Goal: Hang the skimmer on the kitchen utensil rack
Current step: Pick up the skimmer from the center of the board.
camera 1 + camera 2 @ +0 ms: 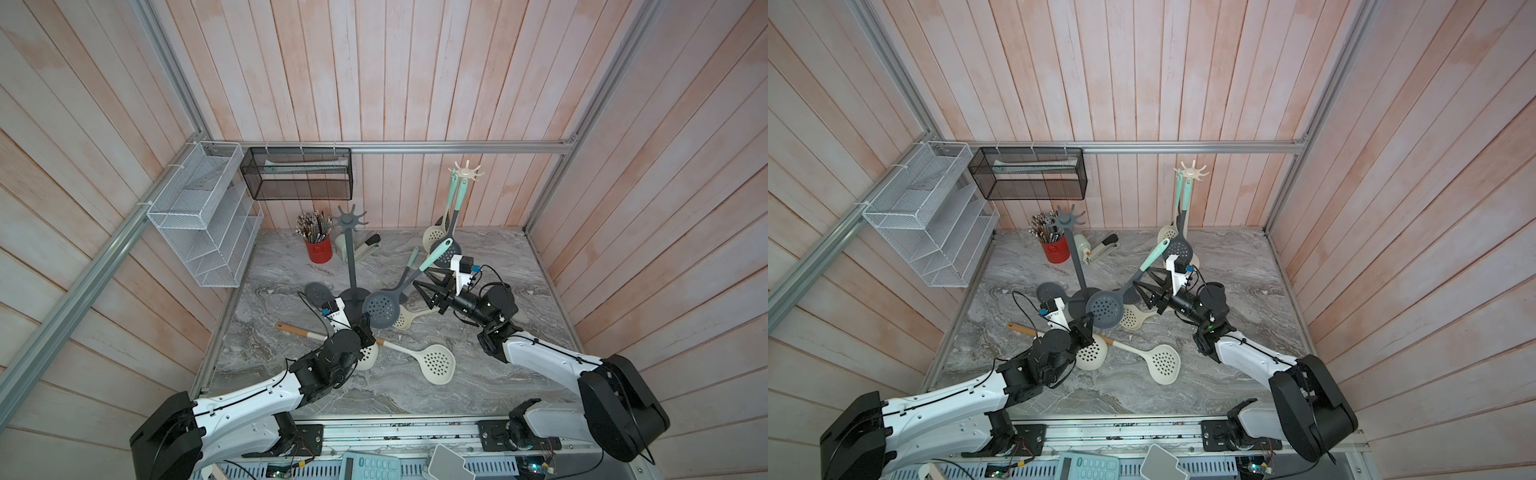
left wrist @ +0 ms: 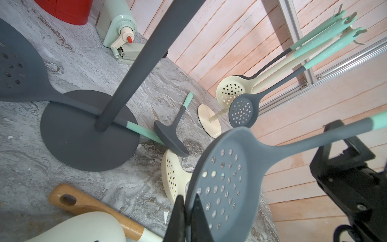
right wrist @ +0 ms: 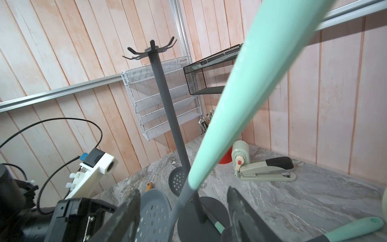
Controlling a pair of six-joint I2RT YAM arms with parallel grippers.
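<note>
Beside the grey rack (image 1: 352, 257), left gripper (image 1: 366, 321) pinches the skimmer (image 1: 380, 309)

There are two freestanding hook-topped utensil racks: a dark grey rack (image 1: 351, 257) at centre, a cream rack (image 1: 467, 170) toward 1 o'clock. Four grey mint-handled silicone skimmers (image 1: 380, 309) show, one edge-on with its holes hidden; cream perforated skimmers (image 1: 438, 365) number four too. Two wire mesh wall baskets hang near 10 o'clock, a white basket (image 1: 199, 216) and a black basket (image 1: 297, 178). There is one red pencil cup (image 1: 319, 251), one stapler (image 1: 368, 246), one pale green crank device (image 2: 117, 21) and, at 6 o'clock, one calculator (image 1: 370, 467).
</note>
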